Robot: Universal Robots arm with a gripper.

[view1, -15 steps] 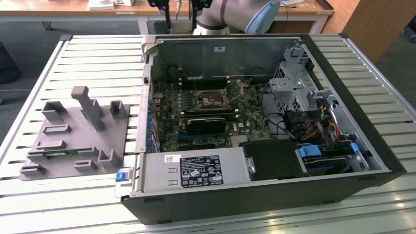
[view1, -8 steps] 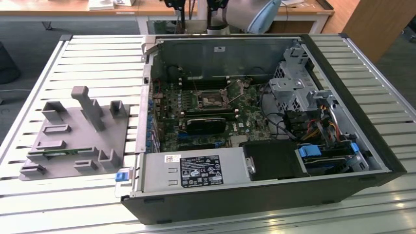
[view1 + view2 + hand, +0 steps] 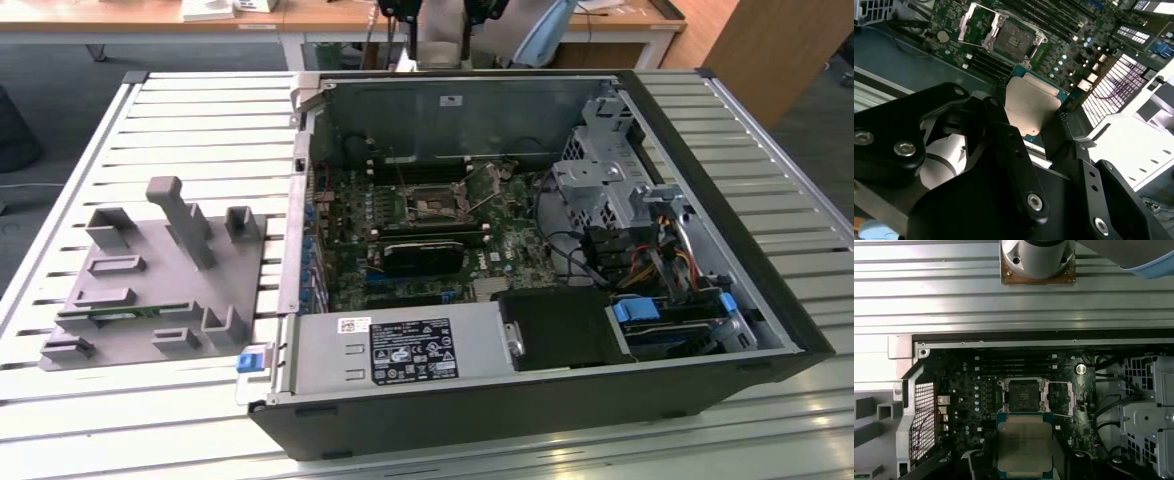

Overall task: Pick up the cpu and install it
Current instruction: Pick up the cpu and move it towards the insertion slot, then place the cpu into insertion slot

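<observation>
Gripper [image 3: 1030, 119] clamped on cpu [image 3: 1033, 97] at frame centre. Open socket [image 3: 1013, 38] at upper centre, unfilled. Carry step. Seating likely demands square alignment over socket.

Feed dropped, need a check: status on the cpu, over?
Gripper shut on cpu. Held above motherboard, not yet in socket. Socket frame open, nothing seen in the way.
</observation>
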